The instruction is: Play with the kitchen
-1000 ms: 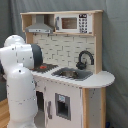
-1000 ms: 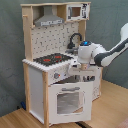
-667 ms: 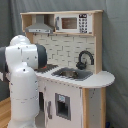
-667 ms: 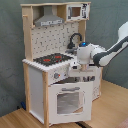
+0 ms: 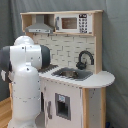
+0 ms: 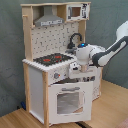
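My gripper [image 6: 81, 66] hangs at the kitchen counter's front edge; I can't tell its opening. Lowering blind, I could strike the counter.

Arm [image 5: 25, 80] hides the kitchen's [image 5: 75, 60] hob in the first exterior view

The big white robot arm [image 5: 25, 80] stands in front of the toy kitchen [image 5: 75, 60], hiding its left part in the first exterior view. The black tap [image 5: 84, 59] curves over the sink [image 5: 72, 74].
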Robot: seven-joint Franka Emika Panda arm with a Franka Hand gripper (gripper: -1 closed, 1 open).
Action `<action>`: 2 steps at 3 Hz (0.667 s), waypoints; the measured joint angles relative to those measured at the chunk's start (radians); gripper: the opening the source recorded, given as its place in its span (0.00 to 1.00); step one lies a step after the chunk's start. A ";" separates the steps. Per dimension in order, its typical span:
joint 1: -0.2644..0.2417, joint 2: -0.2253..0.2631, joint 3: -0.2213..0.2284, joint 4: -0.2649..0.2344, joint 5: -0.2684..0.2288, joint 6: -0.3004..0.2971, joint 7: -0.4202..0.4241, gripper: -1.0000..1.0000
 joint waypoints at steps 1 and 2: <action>0.000 0.001 -0.001 0.000 0.000 0.000 -0.009 0.00; 0.000 0.016 -0.002 0.000 -0.001 0.001 -0.068 0.00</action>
